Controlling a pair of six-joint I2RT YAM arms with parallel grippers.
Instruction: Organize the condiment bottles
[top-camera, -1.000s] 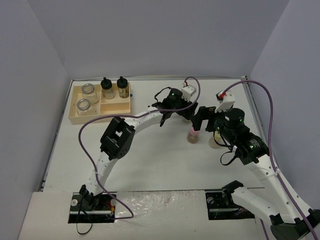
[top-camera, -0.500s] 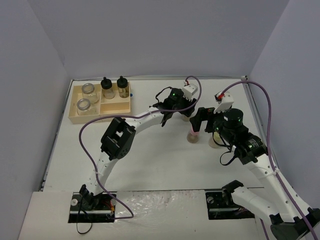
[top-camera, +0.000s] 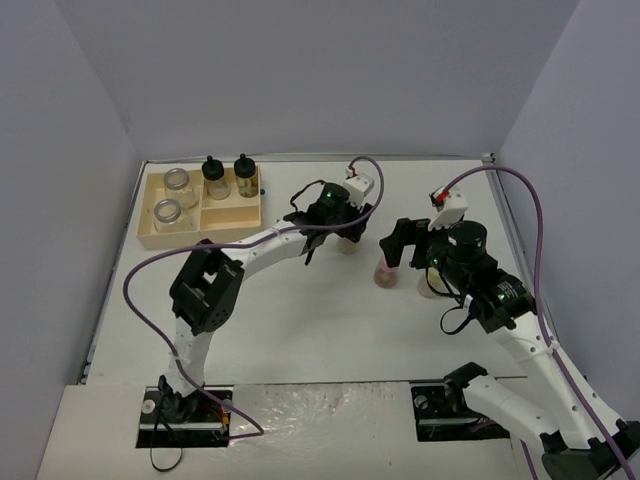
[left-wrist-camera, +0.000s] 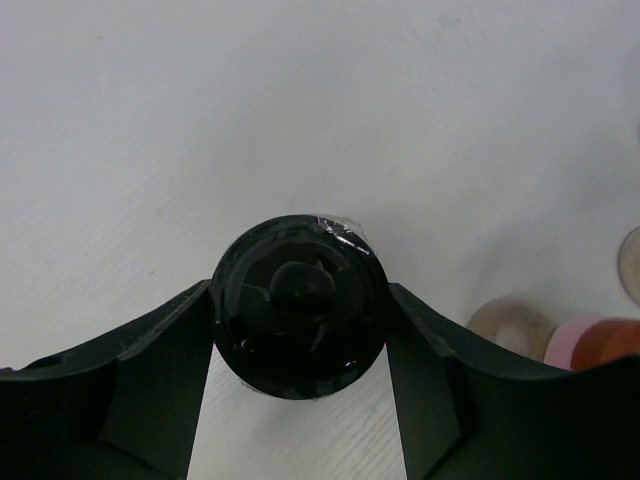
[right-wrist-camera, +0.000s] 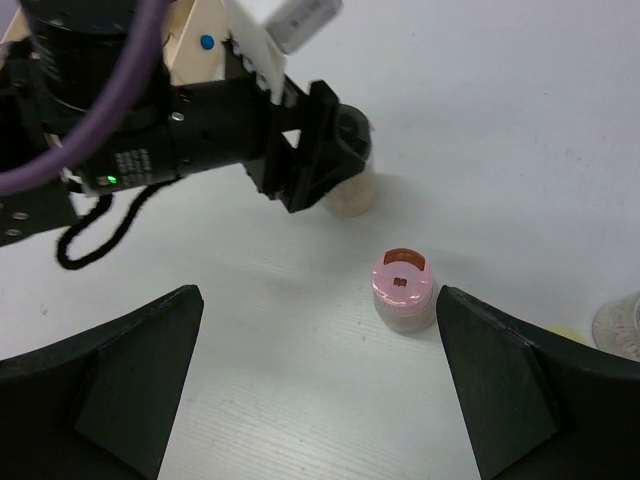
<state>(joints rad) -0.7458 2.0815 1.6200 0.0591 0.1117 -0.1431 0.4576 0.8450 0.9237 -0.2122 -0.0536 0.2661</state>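
Note:
My left gripper (top-camera: 343, 230) is shut on a black-capped jar (left-wrist-camera: 298, 305) with beige contents; both fingers press the cap's sides, and its body (right-wrist-camera: 352, 192) sits low over the table. A pink-capped jar (right-wrist-camera: 403, 285) stands on the table just inside one finger of my open right gripper (right-wrist-camera: 318, 330), untouched. From above, that pink-capped jar (top-camera: 385, 268) is right of the held jar (top-camera: 348, 245), with my right gripper (top-camera: 412, 250) over it. A yellow-green-capped jar (top-camera: 432, 285) is partly hidden under the right arm.
A light wooden tray (top-camera: 228, 212) at the back left holds two clear-topped jars (top-camera: 178, 181) and two black-capped jars (top-camera: 215, 176). White walls enclose the table. A purple cable loops off each arm.
The left gripper has closed on the black-capped jar and shifted left, away from the pink-capped jar. The right arm has barely moved and stays open.

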